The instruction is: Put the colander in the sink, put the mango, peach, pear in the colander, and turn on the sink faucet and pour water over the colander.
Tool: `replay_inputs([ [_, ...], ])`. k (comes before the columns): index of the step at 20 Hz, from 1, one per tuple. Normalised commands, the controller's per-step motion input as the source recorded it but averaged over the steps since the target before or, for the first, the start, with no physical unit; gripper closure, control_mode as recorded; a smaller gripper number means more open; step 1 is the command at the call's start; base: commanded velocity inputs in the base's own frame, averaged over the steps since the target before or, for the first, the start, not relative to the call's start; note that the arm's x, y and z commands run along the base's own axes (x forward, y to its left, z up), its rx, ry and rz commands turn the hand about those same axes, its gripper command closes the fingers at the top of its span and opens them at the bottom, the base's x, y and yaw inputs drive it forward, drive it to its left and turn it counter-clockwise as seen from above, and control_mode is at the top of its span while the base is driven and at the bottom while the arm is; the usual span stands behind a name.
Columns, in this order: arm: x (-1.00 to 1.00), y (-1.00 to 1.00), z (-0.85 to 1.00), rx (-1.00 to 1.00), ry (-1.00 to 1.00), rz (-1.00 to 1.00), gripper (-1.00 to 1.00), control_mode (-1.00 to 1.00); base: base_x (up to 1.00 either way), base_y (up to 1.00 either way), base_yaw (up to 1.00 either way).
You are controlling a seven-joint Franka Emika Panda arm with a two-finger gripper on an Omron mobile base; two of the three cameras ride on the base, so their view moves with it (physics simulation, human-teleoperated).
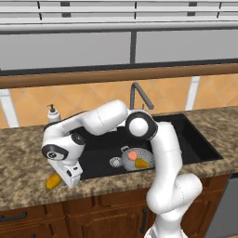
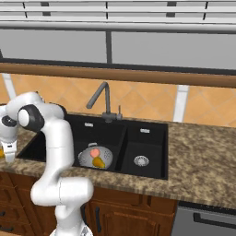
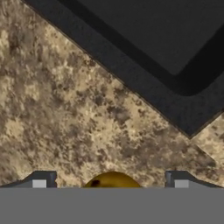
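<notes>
Left base view: speckled brown granite desk [image 1: 28,153] carries the black rectangular double-basin sink [image 1: 195,144]. Tall thin dark grey faucet with angled spout [image 1: 139,93] stands behind the sink; no stream of water shows. White soap pump bottle [image 1: 53,114] stands at the back left of the desk.

Round shallow light grey perforated metal colander [image 1: 125,160] sits in the large basin, beside a silver drain. In it lie a round pinkish-salmon peach [image 1: 133,155] and an orange-yellow fruit [image 1: 142,163], touching or nearly so.

White arm reaches left and down over the desk's front left. The claw [image 1: 69,179] hangs just beside a small yellowish fruit [image 1: 53,181] lying on the desk near the front edge. Colour here reads orange-yellow, so pear versus mango is uncertain.

Hand view: fingers [image 3: 41,180] stand apart, one on each side of the fruit's rounded top; claw is released, grasping nothing.

Judgement: third fruit pickup is in hand. To do it well: descend straight so both fingers pass the fruit's widest part, keep it centred, clench gently since a rounded fruit can squirt sideways toward the desk edge, then lift clear of the sink rim before swinging over the colander.
</notes>
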Motion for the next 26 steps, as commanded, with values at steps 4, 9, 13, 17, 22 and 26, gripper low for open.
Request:
replay_inputs([
  [4,0.58,0.96,0.19,-0.5,0.34,-0.05,-1.0,-1.0,0.0,0.0,0.0],
  [9,0.34,0.97,0.23,-0.51,0.19,-0.05,-1.0,-1.0,0.0,0.0,0.0],
  [13,0.1,1.0,0.18,-0.55,0.18,-0.03,-1.0,-1.0,0.0,0.0,0.0],
  [17,0.06,1.0,0.15,-0.58,0.19,-0.01,-1.0,-1.0,0.0,0.0,0.0],
  [22,0.16,1.0,0.19,-0.58,0.2,0.0,-1.0,-1.0,0.0,0.0,0.0],
  [26,0.16,1.0,0.23,-0.57,0.24,0.03,-1.0,-1.0,0.0,0.0,0.0],
])
